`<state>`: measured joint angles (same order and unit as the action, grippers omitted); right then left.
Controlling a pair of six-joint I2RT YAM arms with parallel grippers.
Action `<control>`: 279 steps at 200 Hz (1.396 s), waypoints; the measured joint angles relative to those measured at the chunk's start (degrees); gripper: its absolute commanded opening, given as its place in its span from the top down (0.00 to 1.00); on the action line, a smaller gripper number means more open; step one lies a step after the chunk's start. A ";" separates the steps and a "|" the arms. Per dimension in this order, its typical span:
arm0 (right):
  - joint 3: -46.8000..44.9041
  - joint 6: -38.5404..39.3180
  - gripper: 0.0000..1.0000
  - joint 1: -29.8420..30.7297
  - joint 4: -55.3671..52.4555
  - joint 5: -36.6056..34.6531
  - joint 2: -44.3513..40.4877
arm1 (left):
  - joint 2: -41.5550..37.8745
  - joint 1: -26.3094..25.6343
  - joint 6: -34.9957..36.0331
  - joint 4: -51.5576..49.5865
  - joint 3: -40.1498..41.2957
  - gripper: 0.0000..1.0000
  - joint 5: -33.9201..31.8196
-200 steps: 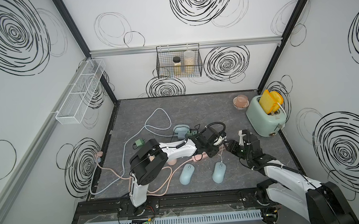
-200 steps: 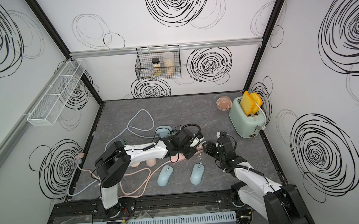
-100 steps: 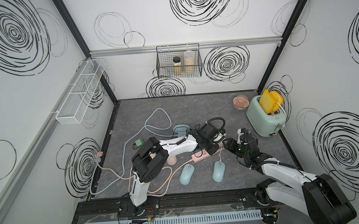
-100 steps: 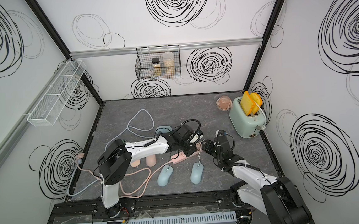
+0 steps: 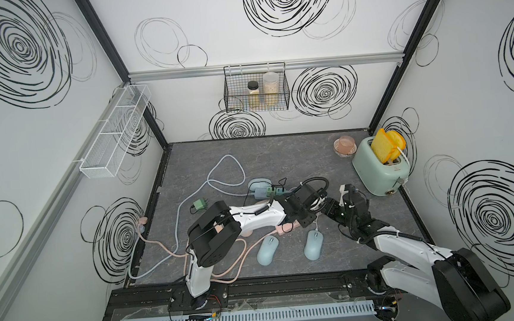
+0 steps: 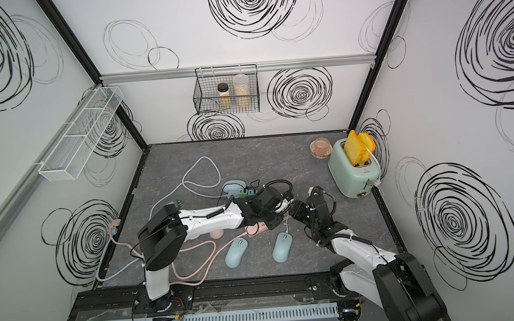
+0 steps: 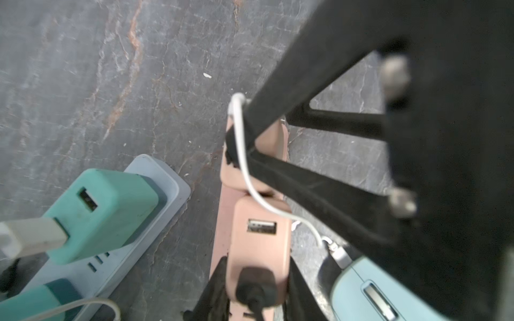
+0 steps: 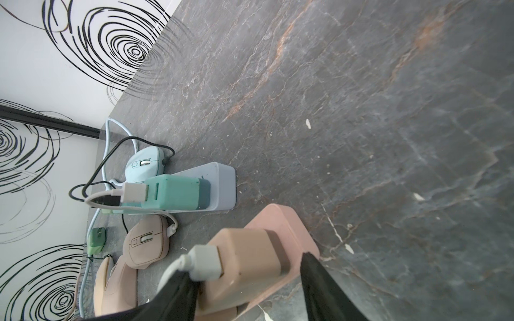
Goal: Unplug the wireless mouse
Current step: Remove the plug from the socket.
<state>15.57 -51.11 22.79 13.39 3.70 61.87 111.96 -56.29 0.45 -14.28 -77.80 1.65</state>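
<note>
On back wall, black wire basket [image 5: 233, 107] holds two lidded jars [image 5: 253, 95]; left claw [image 7: 239, 151] gripping one pink charger block, right claw [image 8: 247, 269] spread around pink plastic charger block [image 8: 244, 247].

bright even light, blurry wrist close-ups

The left arm [image 5: 253, 220] lay stretched forward and low, the left gripper [image 7: 236, 151] tipped downward, jaws closed on a pink charger block. The right arm [image 5: 404, 244] angled inward toward it, the right gripper [image 8: 250, 289] close beside, jaws standing apart.
</note>
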 measured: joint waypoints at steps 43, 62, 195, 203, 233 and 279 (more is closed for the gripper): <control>-0.22 -0.74 0.41 0.28 0.83 -0.26 0.00 | 0.52 2.32 -2.84 -2.73 -1.95 1.00 4.68; -0.37 -0.85 0.41 0.70 0.83 -0.26 0.07 | -0.46 -0.39 -1.68 -0.07 0.59 1.00 -1.05; -0.90 -2.23 0.42 1.90 2.95 -1.75 0.50 | -0.94 3.02 -5.35 -0.11 0.55 1.00 5.55; -0.90 -2.29 0.42 1.97 2.97 -1.81 0.57 | -0.94 2.38 -5.01 -0.15 0.55 1.00 4.09; -0.96 -2.51 0.42 2.16 2.95 -2.05 0.72 | -1.09 -3.43 -0.83 1.53 1.77 1.00 -8.04; -1.01 -2.73 0.42 2.58 2.99 -2.40 0.85 | -1.07 -5.44 2.10 3.15 2.95 1.00 -13.40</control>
<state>14.57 -53.84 25.36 16.38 1.30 62.72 110.89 -61.73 2.55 -11.14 -74.85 -11.75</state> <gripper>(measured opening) 0.583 0.302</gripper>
